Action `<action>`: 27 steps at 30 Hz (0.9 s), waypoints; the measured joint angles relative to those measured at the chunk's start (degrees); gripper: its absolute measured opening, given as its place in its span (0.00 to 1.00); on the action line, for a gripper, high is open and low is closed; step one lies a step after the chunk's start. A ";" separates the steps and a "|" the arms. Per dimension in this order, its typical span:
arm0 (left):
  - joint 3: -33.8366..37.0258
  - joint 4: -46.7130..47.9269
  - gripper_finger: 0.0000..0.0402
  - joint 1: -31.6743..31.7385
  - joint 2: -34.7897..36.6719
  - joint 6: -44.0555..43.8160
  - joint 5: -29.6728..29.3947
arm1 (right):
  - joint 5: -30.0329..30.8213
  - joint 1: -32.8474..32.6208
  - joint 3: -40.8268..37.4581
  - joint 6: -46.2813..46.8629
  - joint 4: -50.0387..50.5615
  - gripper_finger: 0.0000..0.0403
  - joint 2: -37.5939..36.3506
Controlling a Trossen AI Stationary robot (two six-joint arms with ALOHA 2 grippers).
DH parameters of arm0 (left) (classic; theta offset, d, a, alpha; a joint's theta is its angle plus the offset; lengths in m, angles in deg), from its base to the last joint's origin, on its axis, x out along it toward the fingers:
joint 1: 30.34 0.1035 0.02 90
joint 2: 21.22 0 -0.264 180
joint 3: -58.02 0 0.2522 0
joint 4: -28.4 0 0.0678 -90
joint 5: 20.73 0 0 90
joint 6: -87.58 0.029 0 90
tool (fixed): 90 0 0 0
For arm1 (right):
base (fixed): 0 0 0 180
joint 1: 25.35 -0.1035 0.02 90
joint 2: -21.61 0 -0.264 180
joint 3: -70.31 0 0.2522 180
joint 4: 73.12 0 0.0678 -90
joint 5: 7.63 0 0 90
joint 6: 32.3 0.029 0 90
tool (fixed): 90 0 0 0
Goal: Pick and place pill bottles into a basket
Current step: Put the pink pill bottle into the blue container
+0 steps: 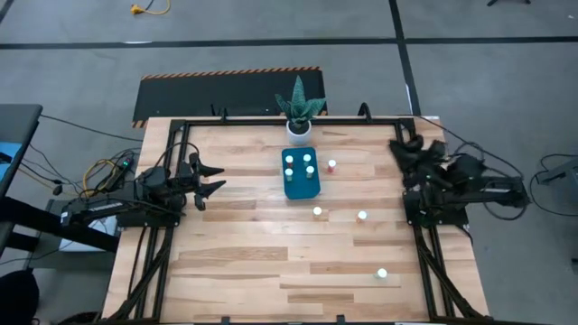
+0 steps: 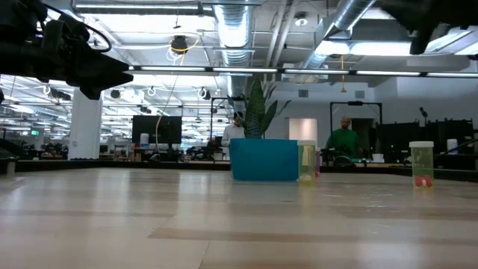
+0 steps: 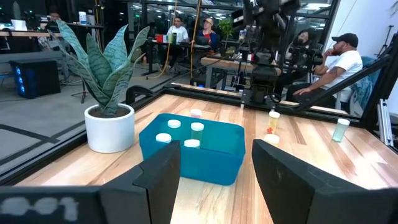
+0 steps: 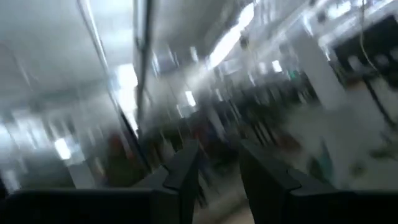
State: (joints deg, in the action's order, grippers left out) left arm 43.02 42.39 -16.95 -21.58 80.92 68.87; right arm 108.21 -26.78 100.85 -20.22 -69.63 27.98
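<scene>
Two matte-black jointed arms, the left arm point(image 1: 135, 203) trailing yellow and dark cables, with blunt black fingers point(image 3: 158, 177).

Teal basket point(image 3: 205, 155) beside the potted snake plant point(image 3: 109, 127)
White-capped pill bottles point(image 3: 196, 132) stand inside; open left gripper point(image 3: 214, 180) faces it

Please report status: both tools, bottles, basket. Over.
Left tool open, empty, at table's left edge. Right tool open, empty, moving, at right. Basket holds four pill bottles; four loose. Nothing blocking.

Ahead of the left gripper's point(image 3: 214, 177) spread jaws sits the basket point(image 3: 205, 152), bottles point(image 3: 196, 129) inside it; the plant pot point(image 3: 109, 127) stands beside it.
</scene>
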 joint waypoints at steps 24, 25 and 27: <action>0.00 0.00 0.47 -0.02 -0.02 -0.01 0.02 | -21.51 20.61 50.78 -11.13 61.20 0.38 73.43; 0.00 0.02 0.47 -0.02 -0.02 0.00 0.02 | -21.50 21.09 51.17 -11.07 61.29 0.41 74.58; 0.00 0.00 0.47 -0.02 -0.02 0.00 0.00 | -21.45 21.93 51.64 -11.10 62.27 0.50 76.96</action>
State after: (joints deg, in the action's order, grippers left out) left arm 43.02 42.39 -16.97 -21.60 80.92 68.87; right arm 86.76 -4.84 152.49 -31.31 -7.36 104.95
